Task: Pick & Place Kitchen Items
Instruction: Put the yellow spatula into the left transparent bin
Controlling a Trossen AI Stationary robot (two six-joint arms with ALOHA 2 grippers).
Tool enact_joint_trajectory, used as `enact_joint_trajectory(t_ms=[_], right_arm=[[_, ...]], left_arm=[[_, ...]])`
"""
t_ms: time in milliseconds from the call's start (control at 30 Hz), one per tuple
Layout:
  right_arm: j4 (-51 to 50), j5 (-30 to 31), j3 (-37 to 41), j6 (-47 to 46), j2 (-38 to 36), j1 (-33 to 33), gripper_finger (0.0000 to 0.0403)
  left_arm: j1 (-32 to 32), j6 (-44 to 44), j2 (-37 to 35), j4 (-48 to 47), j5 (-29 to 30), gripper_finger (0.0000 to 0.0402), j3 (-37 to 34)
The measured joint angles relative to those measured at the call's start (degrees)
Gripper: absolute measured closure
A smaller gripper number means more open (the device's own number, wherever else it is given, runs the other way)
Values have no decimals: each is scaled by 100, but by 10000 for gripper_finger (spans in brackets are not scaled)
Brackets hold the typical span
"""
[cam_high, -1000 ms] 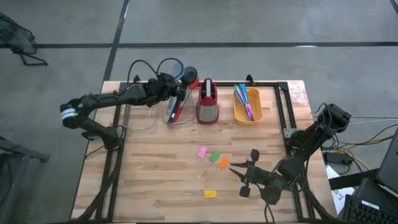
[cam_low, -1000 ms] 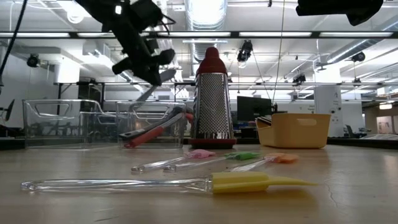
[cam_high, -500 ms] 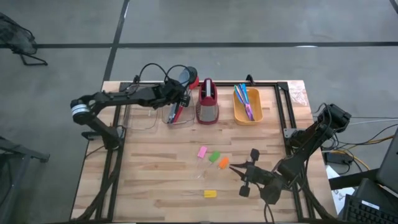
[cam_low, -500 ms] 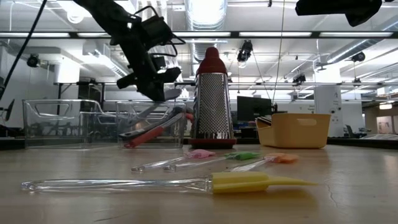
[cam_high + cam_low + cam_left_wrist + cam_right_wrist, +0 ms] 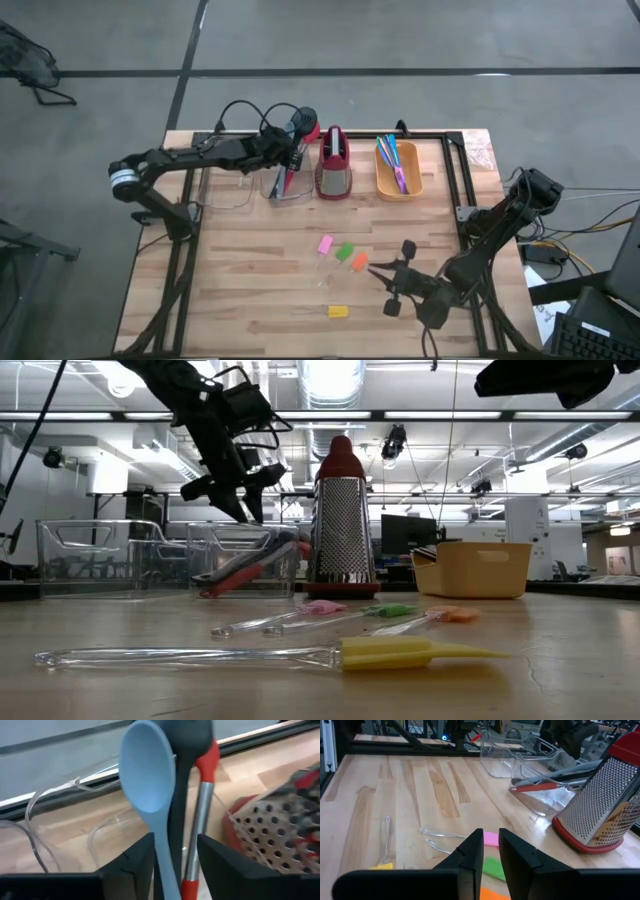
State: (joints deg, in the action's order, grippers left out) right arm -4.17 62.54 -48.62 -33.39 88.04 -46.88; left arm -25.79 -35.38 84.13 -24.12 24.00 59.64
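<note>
Two dark, matte-black jointed arms flank the workbench. The left arm [image 5: 190, 155] carries a pale grey-white band near its elbow joint, and thin black cables loop in arcs above its wrist. The right arm [image 5: 490, 240] is built of blocky black segments. Each ends in two flat, angular black fingers [image 5: 470, 855] with squared tips.
</note>
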Motion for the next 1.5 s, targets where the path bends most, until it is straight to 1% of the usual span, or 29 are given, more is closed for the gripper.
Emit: enact_joint_trajectory(t_ms=[100, 233, 333, 467, 533, 633, 800, 933, 1067, 1200, 1300, 1367, 1500], right_arm=[[-1, -1, 0, -7, 34, 36, 335], [5, 0, 0, 0, 34, 60, 330], [2, 0, 0, 15, 32, 58, 325], [7, 0, 0, 20, 31, 58, 317], [6, 0, 0, 22, 30, 60, 313], [7, 0, 0, 28, 29, 60, 308], [9, 0, 0, 31, 24, 67, 303], [20, 0, 0, 33, 21, 67, 307], [20, 0, 0, 33, 21, 67, 321], [11, 0, 0, 33, 21, 67, 337], [9, -2, 0, 33, 21, 67, 346], [6, -1, 0, 33, 21, 67, 352], [7, -2, 0, 33, 21, 67, 359]], left_arm=[[63, 267, -109, 11, -309, 234, 0], [322, 770, -269, 19, -892, 233, 0], [758, 1191, -357, 31, -958, 236, 0], [1612, 1620, -365, 213, -959, 236, 0], [2159, 1804, -362, 385, -963, 236, 0], [3013, 1816, -329, 603, -976, 236, 0], [4299, 1887, -126, 1462, -963, 237, 0], [4988, 2108, 250, 2391, -871, 235, 0], [5335, 2360, 797, 3080, -850, 235, 2], [5504, 2488, 1399, 3637, -852, 226, 0], [5559, 2490, 1813, 4061, -866, 205, 0], [5581, 2451, 2074, 4285, -977, 187, 18], [5649, 2490, 2510, 4419, -1121, 158, 220]])
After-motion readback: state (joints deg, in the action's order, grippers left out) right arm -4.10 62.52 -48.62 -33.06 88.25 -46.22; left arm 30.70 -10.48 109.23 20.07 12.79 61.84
